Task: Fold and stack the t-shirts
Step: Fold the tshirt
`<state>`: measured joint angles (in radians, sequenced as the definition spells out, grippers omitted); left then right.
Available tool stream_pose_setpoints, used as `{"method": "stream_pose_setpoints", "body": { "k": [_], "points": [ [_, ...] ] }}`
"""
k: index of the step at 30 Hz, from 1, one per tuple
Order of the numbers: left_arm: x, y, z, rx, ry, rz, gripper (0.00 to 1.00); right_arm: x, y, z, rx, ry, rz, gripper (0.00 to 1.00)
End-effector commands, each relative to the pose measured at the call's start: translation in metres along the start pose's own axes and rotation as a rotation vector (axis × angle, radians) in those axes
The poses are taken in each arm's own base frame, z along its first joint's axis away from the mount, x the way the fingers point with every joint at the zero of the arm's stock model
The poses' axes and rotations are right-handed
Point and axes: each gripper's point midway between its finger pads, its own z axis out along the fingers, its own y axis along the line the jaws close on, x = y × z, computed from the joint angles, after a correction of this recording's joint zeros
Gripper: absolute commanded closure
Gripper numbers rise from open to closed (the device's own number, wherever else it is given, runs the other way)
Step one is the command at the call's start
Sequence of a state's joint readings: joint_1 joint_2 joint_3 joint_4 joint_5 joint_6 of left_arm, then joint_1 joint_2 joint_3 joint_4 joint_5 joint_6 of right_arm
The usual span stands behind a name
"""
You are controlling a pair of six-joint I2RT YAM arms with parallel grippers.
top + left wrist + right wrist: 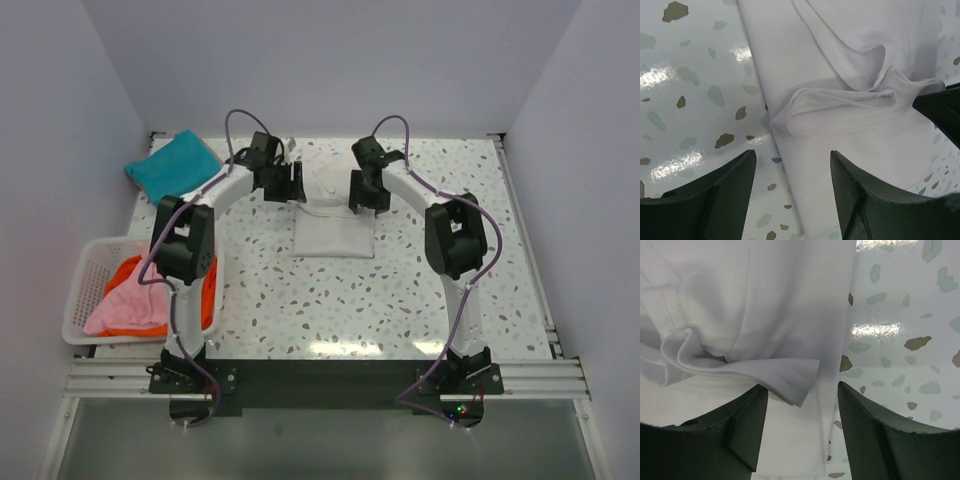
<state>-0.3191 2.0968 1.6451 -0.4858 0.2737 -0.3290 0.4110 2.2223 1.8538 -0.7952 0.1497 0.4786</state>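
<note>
Speckled terrazzo-pattern worktop carries the plain white cloth t-shirt, partly folded, centre-far between the arms. Teal cloth t-shirt sits at the far-left corner, pink and orange ones in the white plastic lattice basket. Left claw and right claw are both released, jaws apart over the white shirt's side edges. Risk: the sleeve folds there are rumpled, so a pinch may catch one layer only, or the sides unevenly, skewing the fold.
</note>
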Motion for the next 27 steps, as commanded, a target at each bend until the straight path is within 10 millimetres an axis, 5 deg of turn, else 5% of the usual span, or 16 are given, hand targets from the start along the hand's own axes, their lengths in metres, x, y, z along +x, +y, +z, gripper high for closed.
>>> {"method": "stream_pose_setpoints", "body": {
  "k": [1,6,16,27],
  "points": [
    [-0.019,0.003,0.012,0.006,-0.036,0.017,0.34,-0.028,0.001,-0.008,0.007,-0.086,0.036,0.39],
    [-0.024,0.003,0.025,0.019,-0.022,0.008,0.37,-0.031,0.000,-0.003,0.015,-0.086,0.042,0.43],
    [-0.016,0.004,0.039,0.031,0.013,-0.007,0.45,-0.029,-0.004,0.002,0.023,-0.066,0.036,0.66],
    [-0.021,-0.012,0.042,0.081,0.000,0.004,0.75,-0.025,-0.010,-0.003,0.031,-0.059,0.017,0.91]
  ]
}}
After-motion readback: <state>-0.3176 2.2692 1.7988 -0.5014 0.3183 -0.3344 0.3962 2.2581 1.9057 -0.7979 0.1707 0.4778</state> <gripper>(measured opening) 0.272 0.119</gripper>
